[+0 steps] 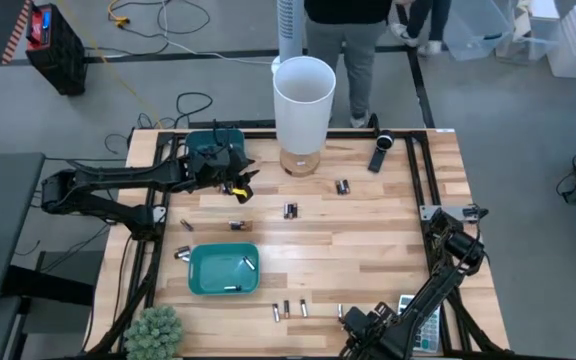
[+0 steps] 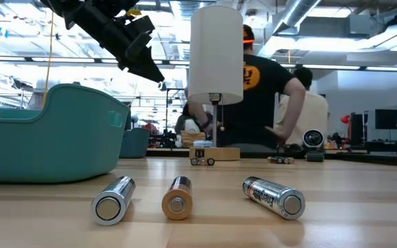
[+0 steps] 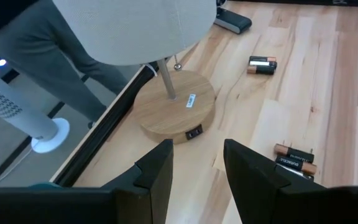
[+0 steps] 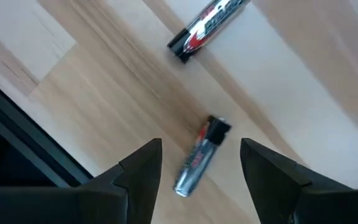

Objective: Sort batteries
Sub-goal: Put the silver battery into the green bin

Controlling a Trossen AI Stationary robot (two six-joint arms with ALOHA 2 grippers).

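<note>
High view: I see my left arm stretched across the table's far-left side, its left gripper (image 1: 236,183) poised beside a teal bin (image 1: 214,140) near the white lamp (image 1: 304,100). My right arm folds low at the near-right corner, its right gripper (image 1: 351,322) at the table's near edge. Batteries (image 1: 290,210) lie scattered over the wooden table (image 1: 368,240); several sit near a second teal bin (image 1: 223,270), which has two cells in it, and four more lie by the near edge.

Low view: I see the left arm angled down from above, hanging clear of the tabletop beyond a teal bin. Three batteries (image 2: 178,198) lie in the foreground, ends toward the camera. A person stands behind the lamp.

Left wrist view: I see the left claw's fingers (image 3: 157,174) parted with nothing between them, aimed toward the lamp's round wooden base (image 3: 178,109). Two groups of batteries (image 3: 296,160) rest on the wood beyond.

Right wrist view: I see the right claw's fingers (image 4: 143,168) spread wide, released, just above a battery (image 4: 201,157) that lies between them, untouched. Another battery (image 4: 207,28) lies farther off.
</note>
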